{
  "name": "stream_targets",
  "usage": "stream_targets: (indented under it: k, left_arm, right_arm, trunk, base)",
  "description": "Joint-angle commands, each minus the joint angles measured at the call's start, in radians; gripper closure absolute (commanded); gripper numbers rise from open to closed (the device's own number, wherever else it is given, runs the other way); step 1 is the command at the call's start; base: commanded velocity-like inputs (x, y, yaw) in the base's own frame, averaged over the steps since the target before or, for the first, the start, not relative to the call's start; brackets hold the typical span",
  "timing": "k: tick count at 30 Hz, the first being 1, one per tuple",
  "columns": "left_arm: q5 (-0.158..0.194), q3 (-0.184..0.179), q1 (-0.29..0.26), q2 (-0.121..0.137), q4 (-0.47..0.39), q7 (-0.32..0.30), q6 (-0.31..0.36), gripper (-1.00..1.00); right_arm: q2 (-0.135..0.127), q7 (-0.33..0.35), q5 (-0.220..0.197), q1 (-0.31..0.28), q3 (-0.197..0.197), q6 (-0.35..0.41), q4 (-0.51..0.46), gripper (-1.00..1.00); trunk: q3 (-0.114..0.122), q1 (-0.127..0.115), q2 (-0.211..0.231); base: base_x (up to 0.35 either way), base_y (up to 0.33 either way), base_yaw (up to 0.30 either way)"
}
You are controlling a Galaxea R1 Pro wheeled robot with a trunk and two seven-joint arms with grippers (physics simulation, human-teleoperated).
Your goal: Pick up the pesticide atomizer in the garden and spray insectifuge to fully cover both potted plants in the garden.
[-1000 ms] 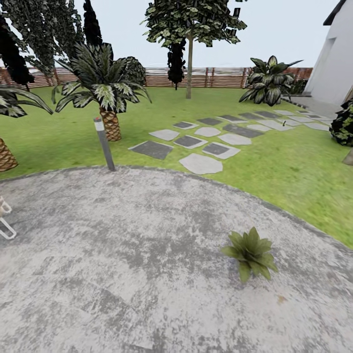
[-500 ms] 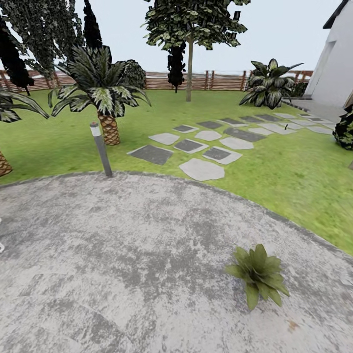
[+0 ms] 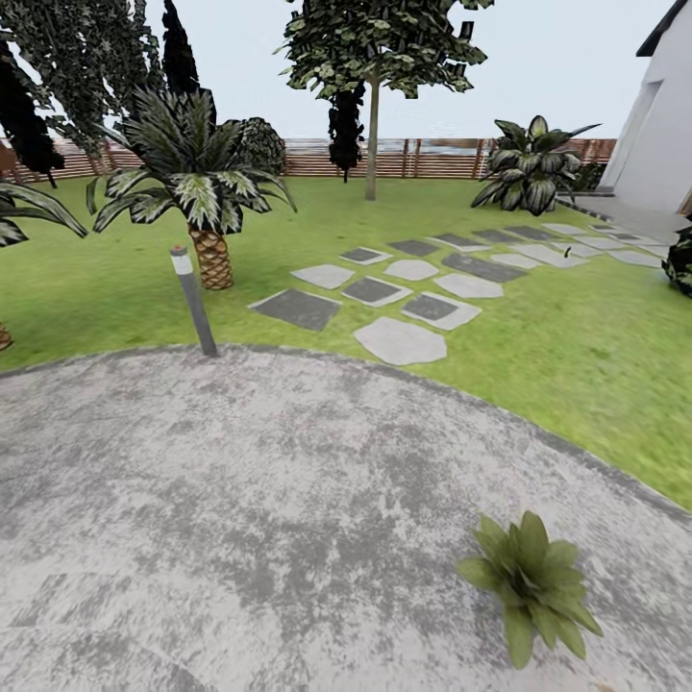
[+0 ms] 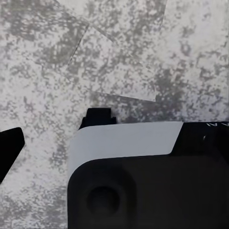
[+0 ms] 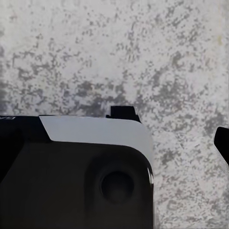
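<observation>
The head camera has advanced and tilted, so the small rosette of pointed green leaves (image 3: 533, 586) is now seen lower, near the round grey mottled stone patio (image 3: 240, 500)'s right edge, its pot hidden. Open paving is left around it, bounded by green lawn (image 3: 577, 365) and a grey bollard lamp (image 3: 192, 300). Patio stone is shown beneath dark gripper housings in the wrist views; the fingers look spread.

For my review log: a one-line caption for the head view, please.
Stone patio with one potted plant at lower right, a bollard lamp at the lawn's edge, stepping stones beyond.

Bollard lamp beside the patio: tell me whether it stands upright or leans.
Upright. The bollard lamp only looks slanted because of the camera's downward tilt.
</observation>
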Motion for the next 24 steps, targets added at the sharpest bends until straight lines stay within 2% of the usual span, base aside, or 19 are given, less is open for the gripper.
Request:
stream_targets:
  k: [1, 24]
  left_arm:
    - [0.001, 0.001, -0.001, 0.000, 0.001, -0.001, -0.003, -1.00]
    - [0.000, 0.000, -0.001, 0.000, 0.001, -0.001, -0.003, -1.00]
  right_arm:
    - [0.000, 0.000, 0.000, 0.000, -0.002, -0.003, 0.001, -1.00]
    - [0.000, 0.000, -0.005, 0.000, -0.003, -0.003, 0.002, -1.00]
  trunk:
    - [-0.001, 0.001, 0.000]
    - [-0.001, 0.001, 0.000]
  base:
    - [0.344, 0.114, 0.000]
    - [0.342, 0.118, 0.000]
